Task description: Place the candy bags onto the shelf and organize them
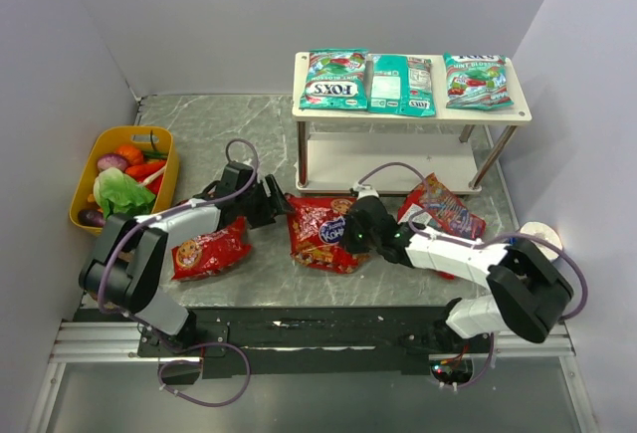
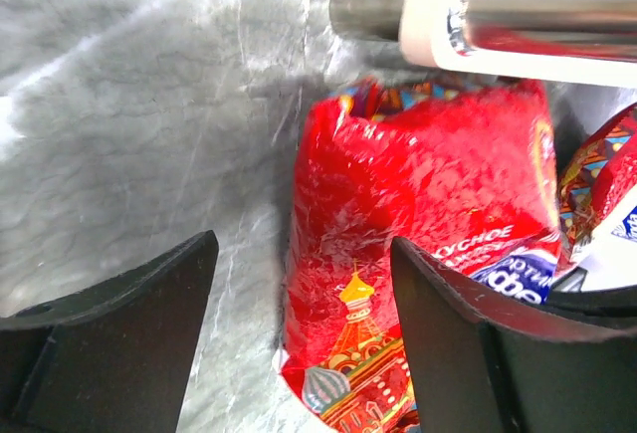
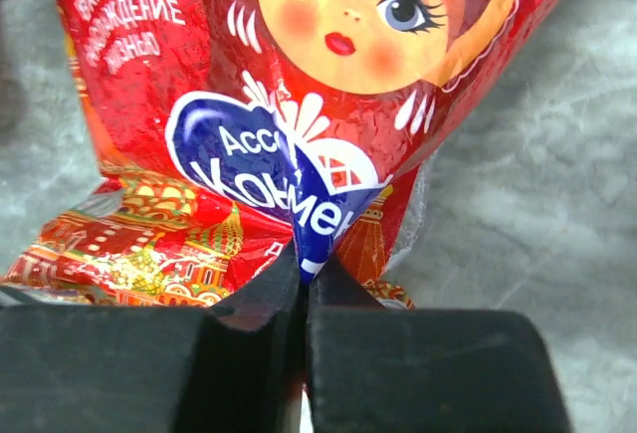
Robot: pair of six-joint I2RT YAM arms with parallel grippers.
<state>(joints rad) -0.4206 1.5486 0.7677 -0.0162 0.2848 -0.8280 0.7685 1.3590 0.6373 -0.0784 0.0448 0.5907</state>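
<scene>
Top external view is showing three teal bags lying side by side on the upper board of the shelf, filling it from end to end, while three red bags are lying on the table in front of it. The left red bag is resting flat beside the left arm's forearm, the middle red bag is sitting between the two arms, and the right red bag is lying tilted near the shelf's front right leg. The right tool is pressing on the middle red bag's right edge; in the right wrist view its fingers are closing tight, with no gap, on a raised fold of that bag's blue label. The left tool is hovering just left of the same bag, and the left wrist view shows it spread wide, gripping nothing, with the bag's left edge lying between its fingers. A yellow tub is standing at the table's far left.
</scene>
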